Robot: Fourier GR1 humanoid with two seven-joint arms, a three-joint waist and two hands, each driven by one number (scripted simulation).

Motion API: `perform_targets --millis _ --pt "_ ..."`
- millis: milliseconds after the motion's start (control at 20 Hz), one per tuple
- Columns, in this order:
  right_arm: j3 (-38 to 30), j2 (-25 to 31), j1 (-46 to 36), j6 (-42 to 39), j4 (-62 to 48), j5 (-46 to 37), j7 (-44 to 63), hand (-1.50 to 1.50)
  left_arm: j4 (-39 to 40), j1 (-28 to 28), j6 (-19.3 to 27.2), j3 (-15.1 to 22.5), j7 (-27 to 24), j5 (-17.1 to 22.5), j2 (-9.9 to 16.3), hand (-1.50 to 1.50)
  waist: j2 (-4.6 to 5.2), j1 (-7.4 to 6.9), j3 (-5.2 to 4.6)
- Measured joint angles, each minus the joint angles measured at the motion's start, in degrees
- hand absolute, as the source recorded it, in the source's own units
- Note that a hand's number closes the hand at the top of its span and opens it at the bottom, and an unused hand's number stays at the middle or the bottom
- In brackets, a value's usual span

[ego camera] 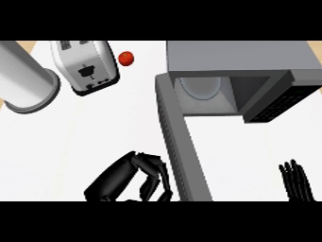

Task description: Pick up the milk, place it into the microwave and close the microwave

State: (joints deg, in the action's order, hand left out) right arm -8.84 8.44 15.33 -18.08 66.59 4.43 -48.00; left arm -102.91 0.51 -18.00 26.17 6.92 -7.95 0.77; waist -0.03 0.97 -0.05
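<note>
White desk (93, 132) fills most of the view; wood-coloured edge strips show at 9 and 3 o'clock. Microwave (247, 61) sits at 1–2 o'clock, grey box, door (184, 142) swung wide open and running from the centre down toward 6 o'clock like a long grey bar. Inside the cavity a round glass turntable (201, 87) is visible; dark control panel (282, 101) on the microwave's right face, any markings there too small to read.

Open desk room: a broad bare patch at 8–9 o'clock left of the door, another at 3–4 o'clock right of it.

At 11 o'clock a toaster (87, 66), silver with black base, no readable label. Just right of it, apart, a small red tomato-like fruit (127, 58). At 10 o'clock a big white cylinder (20, 78) standing upright in the corner.

Left robot hand (132, 177) at 6–7 o'clock, just beside the door's lower end, fingers curled down and inward, clenched-looking; cannot tell whether anything is inside the curl. Right robot hand (297, 182) at 5 o'clock near the lower edge, fingers straight and up, released, resting, touching nothing.

Milk: not visible anywhere on the desk or in the microwave cavity; possibly hidden under the left robot hand, cannot tell.

No legible writing or brands.
</note>
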Motion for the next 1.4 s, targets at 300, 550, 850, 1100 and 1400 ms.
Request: perform_targets --millis 300,550,850,1100,1400 --pt "0.6 2.1 4.6 -1.8 6.7 2.5 1.0 -1.50 11.0 8.4 10.0 9.7 -2.9 -2.8 -0.5 1.50 0.02 0.29 -0.01" --pt "1.9 3.8 7.0 -4.2 12.8 5.4 2.7 -1.50 19.9 16.9 19.7 18.1 -2.0 1.3 -0.5 1.50 0.14 1.48 -0.03" --pt "4.7 4.6 8.5 -5.7 22.1 8.9 5.7 -1.50 27.5 25.0 30.1 24.3 -1.5 9.7 -0.2 1.50 0.39 4.06 -0.15" --pt "6.2 6.0 8.5 -7.0 27.8 11.8 8.7 -1.50 32.5 30.3 37.3 27.4 -3.5 16.7 -0.4 -1.50 0.91 6.28 -0.17" --pt "7.1 7.8 9.0 -8.2 32.7 14.1 11.1 -1.50 36.7 34.9 43.0 25.7 -8.6 24.4 -0.3 1.50 1.78 9.38 -0.26"
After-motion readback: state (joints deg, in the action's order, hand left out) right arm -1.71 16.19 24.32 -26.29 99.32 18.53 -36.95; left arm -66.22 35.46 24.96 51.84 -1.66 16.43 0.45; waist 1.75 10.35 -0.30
